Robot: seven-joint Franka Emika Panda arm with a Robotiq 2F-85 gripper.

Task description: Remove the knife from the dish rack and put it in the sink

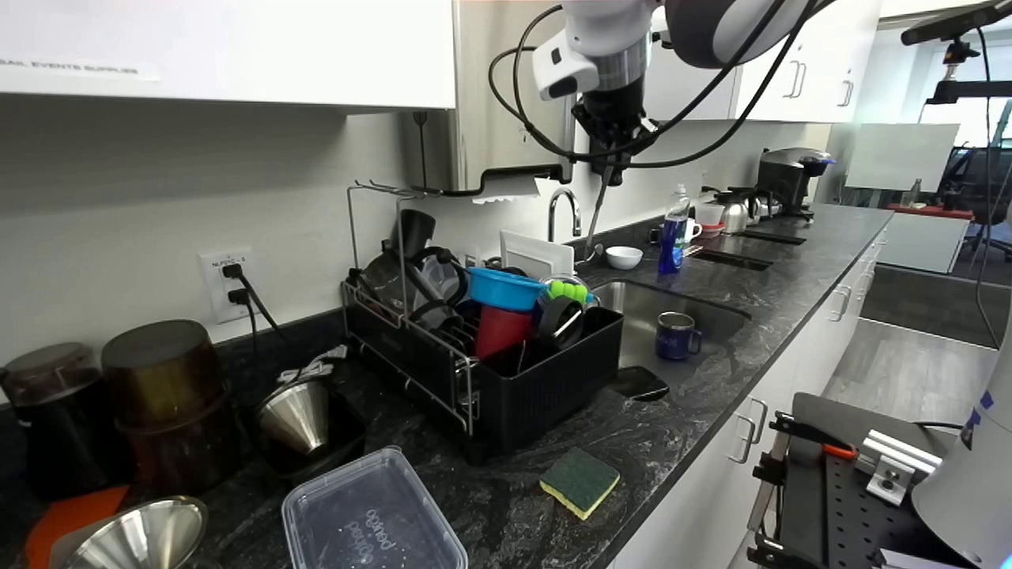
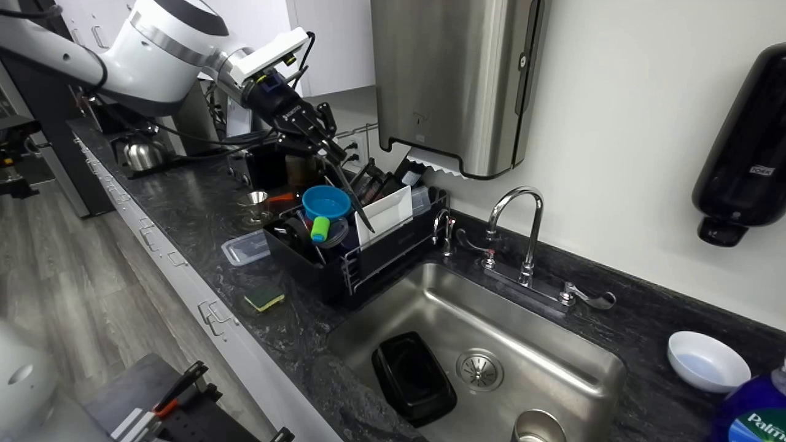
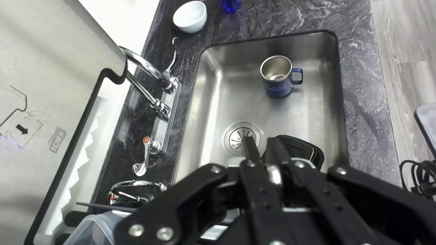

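Note:
My gripper is shut on the knife. The knife's long grey blade hangs down, tilted, above the far end of the dish rack. In an exterior view, the gripper stands over the rack, and the blade points down in front of a white board. In the wrist view, a shiny part of the knife shows between the fingers; the blade is hidden there. The steel sink lies beside the rack and also shows in the wrist view.
The sink holds a blue mug and a black container. The rack holds a blue bowl, a red cup and a white board. A towel dispenser hangs above, near the faucet. A sponge lies in front.

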